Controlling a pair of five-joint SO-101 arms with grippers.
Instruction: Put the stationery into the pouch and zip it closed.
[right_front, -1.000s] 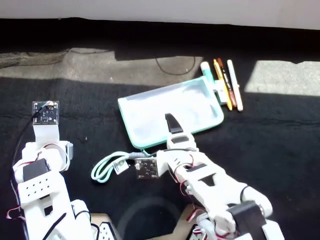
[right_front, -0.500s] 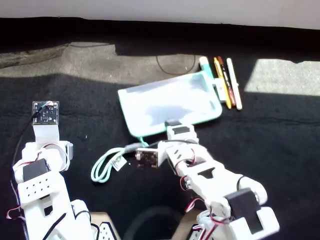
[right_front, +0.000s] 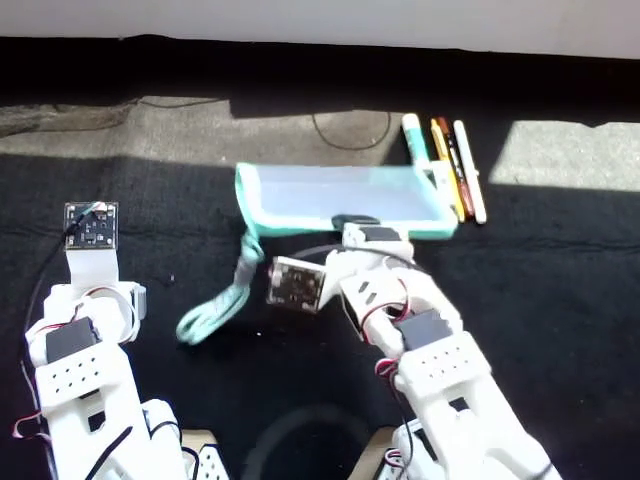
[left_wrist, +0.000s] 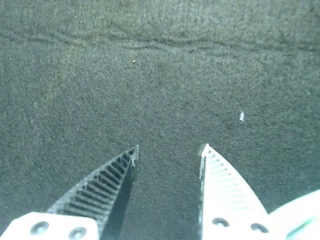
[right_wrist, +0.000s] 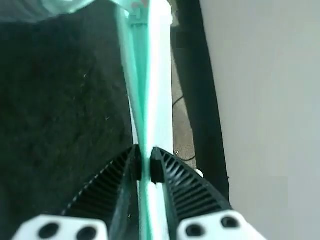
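The clear pouch (right_front: 335, 198) with mint-green trim is lifted at its near edge and tilted up. My right gripper (right_front: 356, 222) is shut on that near edge; in the right wrist view the mint edge (right_wrist: 145, 100) runs straight between the dark fingers (right_wrist: 122, 172). Its mint strap (right_front: 218, 305) hangs from the left corner down to the cloth. Several pens and markers (right_front: 447, 165) lie side by side just beyond the pouch's right end. My left gripper (left_wrist: 167, 152) is open over bare black cloth at the left, by the left arm (right_front: 90, 290).
A black cloth (right_front: 560, 290) covers the table, with sunlit patches at the back right (right_front: 570, 155) and back left (right_front: 180, 130). A thin cable (right_front: 345, 135) loops behind the pouch. A white wall (right_front: 320, 20) runs along the far side.
The right gripper closed on the pouch's near edge and raised it, so the pouch went from flat to tilted up. The strap was dragged up and left. The left arm stayed still.
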